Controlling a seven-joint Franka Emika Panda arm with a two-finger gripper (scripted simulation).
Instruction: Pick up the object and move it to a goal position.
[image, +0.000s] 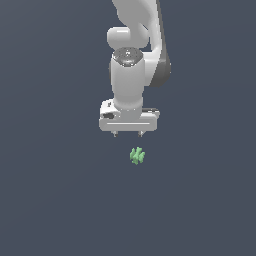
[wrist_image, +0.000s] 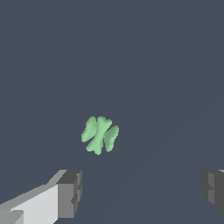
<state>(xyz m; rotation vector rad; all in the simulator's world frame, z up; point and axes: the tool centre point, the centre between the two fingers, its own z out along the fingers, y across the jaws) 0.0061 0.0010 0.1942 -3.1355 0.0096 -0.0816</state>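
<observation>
The white arm (image: 131, 75) is seen hanging downward in the exterior view, with the gripper (image: 128, 133) carried at its lower end above a plain dark grey desk (image: 50, 200). The fingers (image: 115, 133) are spread apart, and nothing is held between them; only their short tips are shown below the wide white gripper body. The object (image: 137, 155), a small light-green, knobbly, lobed piece, is found lying on the desk just below the gripper and slightly toward the exterior view's right, apart from both fingers. In the wrist view the object (wrist_image: 100, 134) is seen ahead of the gripper (wrist_image: 142, 192), nearer to one grey finger pad (wrist_image: 70, 192) than to the other, and is touched by neither.
</observation>
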